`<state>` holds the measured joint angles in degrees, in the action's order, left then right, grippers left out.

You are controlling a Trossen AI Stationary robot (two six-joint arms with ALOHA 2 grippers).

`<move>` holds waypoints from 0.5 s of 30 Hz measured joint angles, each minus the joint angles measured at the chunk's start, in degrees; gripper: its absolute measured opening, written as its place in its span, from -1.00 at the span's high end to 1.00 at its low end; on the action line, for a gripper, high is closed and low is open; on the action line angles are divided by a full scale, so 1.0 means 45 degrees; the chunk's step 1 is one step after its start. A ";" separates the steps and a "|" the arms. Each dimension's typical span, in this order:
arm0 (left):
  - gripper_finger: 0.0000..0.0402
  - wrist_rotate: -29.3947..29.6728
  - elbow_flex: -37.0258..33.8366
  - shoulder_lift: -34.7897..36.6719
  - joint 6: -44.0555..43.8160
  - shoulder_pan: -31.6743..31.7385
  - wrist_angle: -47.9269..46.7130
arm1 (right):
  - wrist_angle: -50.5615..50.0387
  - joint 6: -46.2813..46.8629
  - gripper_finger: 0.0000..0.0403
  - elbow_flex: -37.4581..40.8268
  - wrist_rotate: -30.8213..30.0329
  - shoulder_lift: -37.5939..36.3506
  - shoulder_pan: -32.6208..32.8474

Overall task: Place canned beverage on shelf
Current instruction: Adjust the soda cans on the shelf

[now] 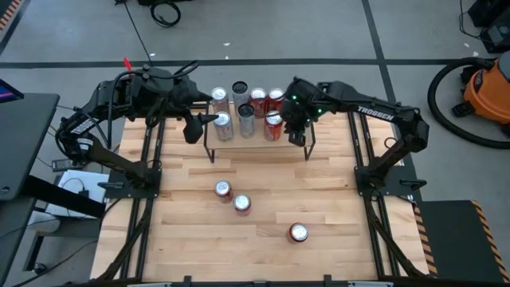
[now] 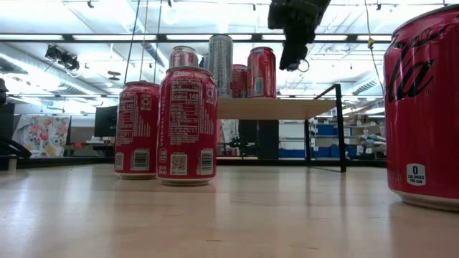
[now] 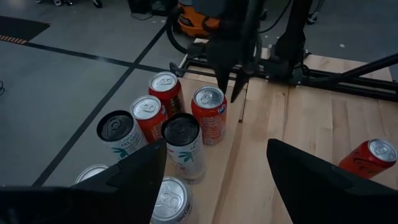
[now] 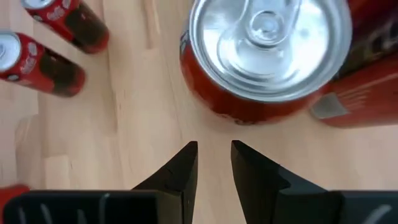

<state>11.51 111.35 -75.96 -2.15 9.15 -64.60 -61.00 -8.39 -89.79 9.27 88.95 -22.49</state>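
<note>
Counter: pale wooden counter (image 1: 263,239) on a grey floor, with an orange shop vacuum (image 1: 488,88) off to the right.
Shelf: low wooden shelf (image 1: 255,146) on black legs at the far middle of the counter.
Cans on shelf: seven, upright, clustered in two rows; the nearest right one is a red can (image 1: 273,125).
Cans on counter: three red ones, upright; two (image 1: 224,190) (image 1: 241,203) close together near the middle, one (image 1: 299,232) nearer and to the right.
Right gripper (image 1: 296,137): above the shelf's right end, just beside the red can (image 4: 268,56); fingers (image 4: 180,171) a narrow gap apart, holding nothing.
Left gripper (image 1: 201,125): at the shelf's left end; fingers (image 3: 311,180) wide apart, empty.
</note>
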 joint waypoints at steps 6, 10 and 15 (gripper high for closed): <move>-0.43 -0.0001 0.0005 0.0000 0.0000 0.0000 -0.0004 | 0.1215 0.1424 0.48 0.1045 -0.0387 0.0013 0.0151; -0.43 -0.0001 0.0001 0.0000 0.0000 0.0001 -0.0004 | 0.2055 0.1638 0.48 0.1544 -0.0815 0.0013 0.0287; -0.43 -0.0001 0.0004 0.0000 0.0000 0.0004 -0.0014 | 0.3113 0.1300 0.48 0.1881 -0.1511 0.0013 0.0313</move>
<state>11.51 111.37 -75.96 -2.15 9.17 -64.66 -47.00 -2.54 -81.32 2.47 89.01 -21.08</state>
